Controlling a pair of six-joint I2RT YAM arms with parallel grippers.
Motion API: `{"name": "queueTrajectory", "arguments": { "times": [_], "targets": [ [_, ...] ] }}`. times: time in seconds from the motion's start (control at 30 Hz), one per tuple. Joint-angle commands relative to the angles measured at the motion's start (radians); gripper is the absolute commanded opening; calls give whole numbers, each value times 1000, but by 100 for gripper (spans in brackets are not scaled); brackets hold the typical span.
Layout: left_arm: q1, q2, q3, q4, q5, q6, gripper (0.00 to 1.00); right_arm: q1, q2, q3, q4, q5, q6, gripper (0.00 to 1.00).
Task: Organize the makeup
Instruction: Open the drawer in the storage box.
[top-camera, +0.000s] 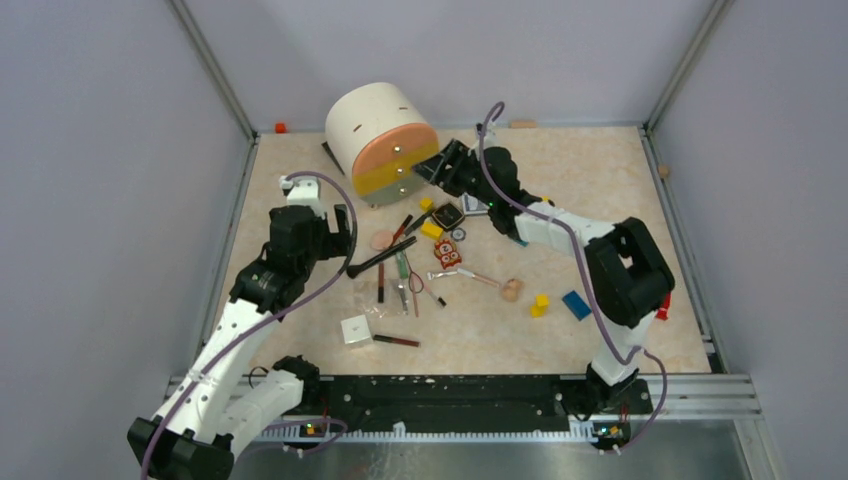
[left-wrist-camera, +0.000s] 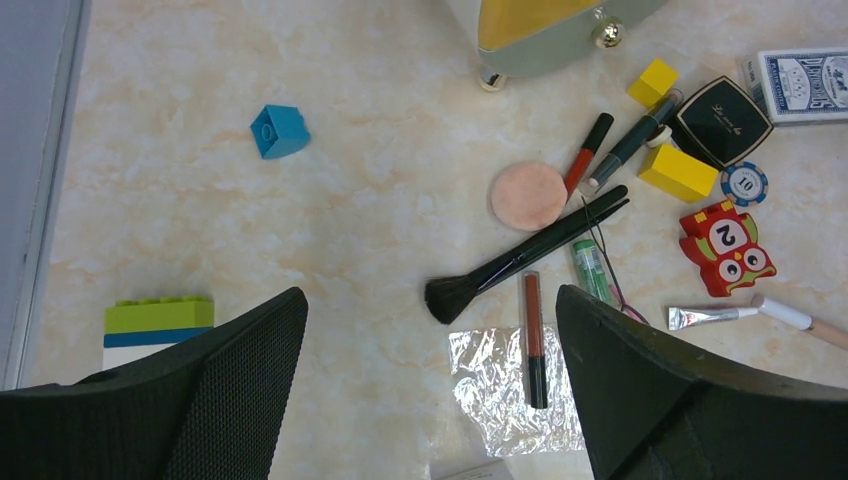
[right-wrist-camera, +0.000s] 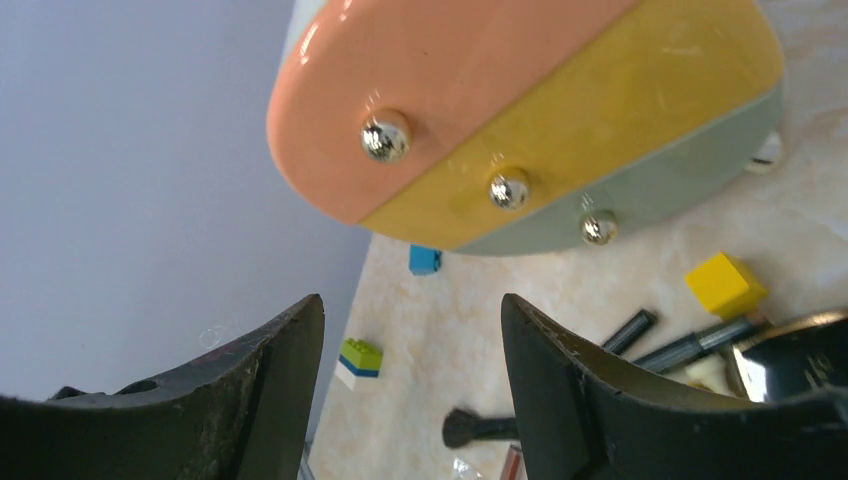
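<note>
Left gripper (left-wrist-camera: 430, 297) is hovering over the beige marbled table (left-wrist-camera: 380, 90), its fingers spread wide and holding nothing.

Makeup is lying loose on the table, centre to right of the left wrist view:
- The long black brush (left-wrist-camera: 530, 243) is lying on a diagonal, with its bristle head at lower centre between the fingertips.
- The round peach powder puff (left-wrist-camera: 529, 196) is sitting just above the brush handle.
- The thin dark-red pencil (left-wrist-camera: 535, 335) is pointing up-frame, its lower end resting on the crinkled clear pouch (left-wrist-camera: 500, 390).
- The black square compact (left-wrist-camera: 720, 120) is sitting at upper right, with the dark green pencil (left-wrist-camera: 630, 140) just to its left.

Right gripper (right-wrist-camera: 412, 300) is facing the round cream drawer cabinet (right-wrist-camera: 450, 90). Its fingers are parted with nothing between them. In the overhead view it is sitting at upper centre, just beside the drawer fronts.
</note>
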Motion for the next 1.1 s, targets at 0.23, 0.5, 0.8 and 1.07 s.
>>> {"name": "queueTrajectory", "arguments": {
  "times": [0.23, 0.5, 0.8, 1.07],
  "targets": [
    [21, -2, -1, 41, -17, 26, 99, 18, 227, 273, 137, -46, 94, 63],
    [24, 2, -2, 45, -3, 29, 99, 18, 322, 370, 132, -66, 112, 57],
    [29, 6, -4, 48, 10, 32, 99, 18, 336, 409, 152, -74, 102, 55],
    [31, 10, -5, 49, 19, 35, 99, 18, 346, 434, 145, -76, 100, 42]
  ]
}}
